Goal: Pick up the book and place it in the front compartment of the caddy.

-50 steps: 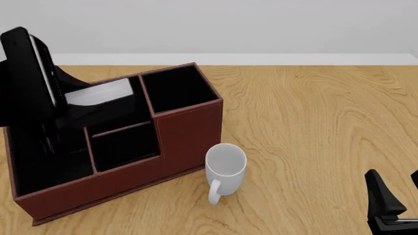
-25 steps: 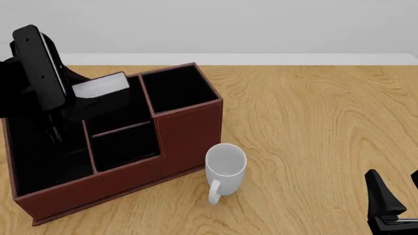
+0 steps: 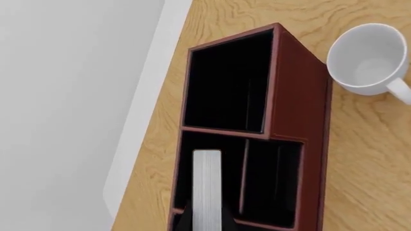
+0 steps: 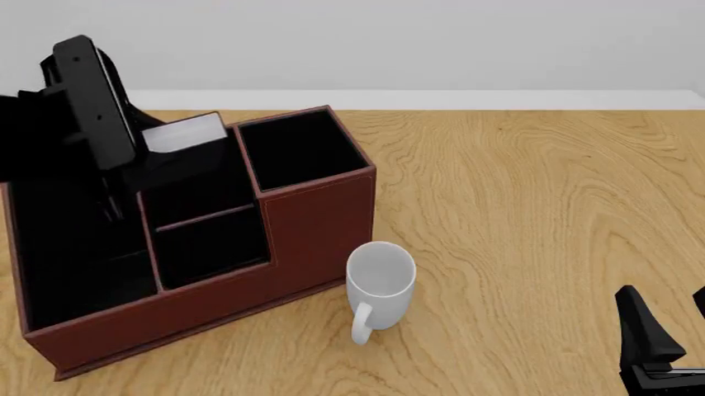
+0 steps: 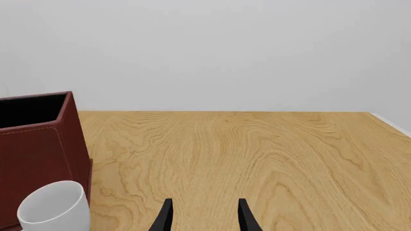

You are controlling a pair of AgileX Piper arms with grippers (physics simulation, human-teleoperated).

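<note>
**Q:** Which step of the task is under way?

**A:** The placing step, as far as I can judge. The left gripper [image 3: 207, 220] is closed around the book [image 3: 207, 187], with one dark finger on each black cover. The white page edges face back up toward the wrist. The book has not yet been let go.

**Q:** Where is the book relative to that hand?

**A:** It sits directly between the fingers and reaches out beyond their tips, standing on edge. Past the tips, and partly around the book's far end, is the front compartment [image 3: 186, 163]. That is the black-lined middle slot of the caddy [image 4: 314, 223], next to the wall farthest from the arms. The front view shows the book's upper part above the caddy's rim. I cannot tell how deep it reaches into the slot, or whether it touches the floor.

**Q:** What does the next move call for?

**A:** Probably a straight descent that keeps the book upright and parallel to the low cross divider. Then the fingers would part and the hand would lift clear. The slot looks narrow, so a tilted book could catch on the divider.

**Q:** And the other hand?

**A:** The right gripper [image 5: 204, 216] hangs idle, fingers apart and empty, well away from the caddy. A white mug [image 4: 380, 276] stands on the table [image 4: 529, 206] between it and the caddy, close beside the caddy's near wall.
</note>
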